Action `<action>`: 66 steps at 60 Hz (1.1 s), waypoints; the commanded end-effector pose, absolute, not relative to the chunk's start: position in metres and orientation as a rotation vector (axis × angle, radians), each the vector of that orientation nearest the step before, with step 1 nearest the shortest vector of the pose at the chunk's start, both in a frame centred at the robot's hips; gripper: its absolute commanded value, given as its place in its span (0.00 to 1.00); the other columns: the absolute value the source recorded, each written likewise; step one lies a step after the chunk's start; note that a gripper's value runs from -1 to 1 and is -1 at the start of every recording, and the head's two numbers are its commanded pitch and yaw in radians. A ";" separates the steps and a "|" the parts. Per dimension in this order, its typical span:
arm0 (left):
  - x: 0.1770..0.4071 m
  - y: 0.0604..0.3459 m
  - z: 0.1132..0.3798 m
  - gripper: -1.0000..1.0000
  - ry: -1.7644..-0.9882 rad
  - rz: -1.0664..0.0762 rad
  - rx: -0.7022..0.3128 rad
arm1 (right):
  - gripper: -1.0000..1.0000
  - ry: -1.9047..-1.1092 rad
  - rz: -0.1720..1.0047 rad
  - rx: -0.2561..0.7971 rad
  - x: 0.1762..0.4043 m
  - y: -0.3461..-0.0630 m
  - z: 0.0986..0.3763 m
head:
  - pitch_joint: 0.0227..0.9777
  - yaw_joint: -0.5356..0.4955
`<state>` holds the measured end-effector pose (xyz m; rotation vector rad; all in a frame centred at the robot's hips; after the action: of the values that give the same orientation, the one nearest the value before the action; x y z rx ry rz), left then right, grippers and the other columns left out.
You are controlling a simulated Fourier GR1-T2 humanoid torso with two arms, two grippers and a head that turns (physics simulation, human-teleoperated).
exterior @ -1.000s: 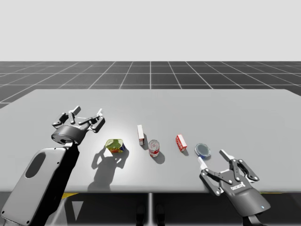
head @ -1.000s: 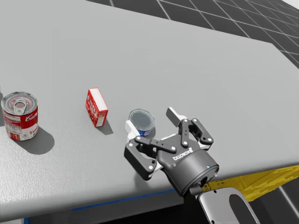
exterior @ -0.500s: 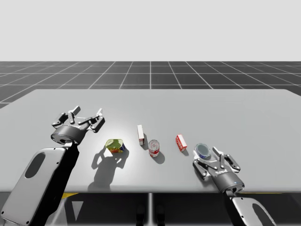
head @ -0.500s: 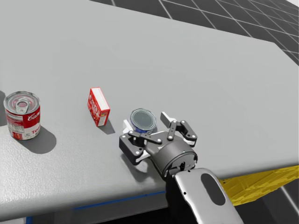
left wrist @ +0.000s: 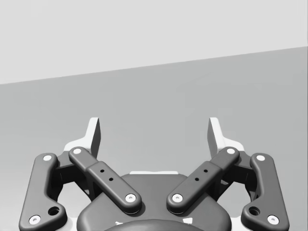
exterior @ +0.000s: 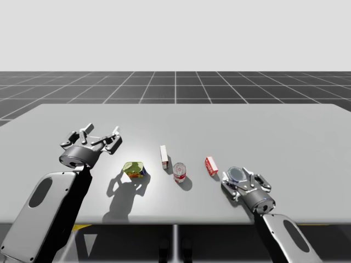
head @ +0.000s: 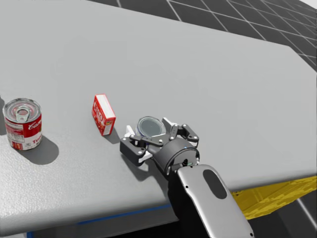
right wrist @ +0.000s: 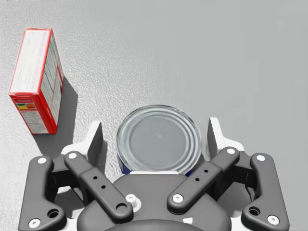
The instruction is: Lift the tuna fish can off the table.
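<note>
Tuna fish can (right wrist: 159, 140) sits on the counter (right wrist: 202, 43), unlifted; my right end effector (right wrist: 155, 131) straddles the can, spread wide, gripping nothing; closing and lifting remain

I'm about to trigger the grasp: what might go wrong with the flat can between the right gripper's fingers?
1. The right gripper is open, its fingers clear of the tuna can on both sides, one gap wider; closing may shove the can sideways first.
2. The can is low; the fingers may slip off its short wall on lifting.
3. A shoved can might bump the red box nearby.
</note>
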<state>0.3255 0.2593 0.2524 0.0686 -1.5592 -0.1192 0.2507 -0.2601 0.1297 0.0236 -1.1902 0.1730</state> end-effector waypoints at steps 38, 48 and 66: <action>0.326 0.257 0.251 0.00 -1.551 -0.123 0.063 | 1.00 -1.142 0.165 0.037 0.243 -0.262 0.115 | 0.47 0.03; 0.325 0.258 0.251 0.00 -1.552 -0.121 0.059 | 1.00 -1.173 0.168 0.032 0.242 -0.261 0.116 | 0.45 0.03; 0.325 0.258 0.252 0.00 -1.555 -0.118 0.056 | 1.00 -1.339 0.156 -0.056 0.252 -0.273 0.165 | 0.45 0.03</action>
<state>0.3253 0.2577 0.2511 0.0570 -1.5536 -0.1195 0.2409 -0.2581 0.1387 0.0706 -1.2475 0.2415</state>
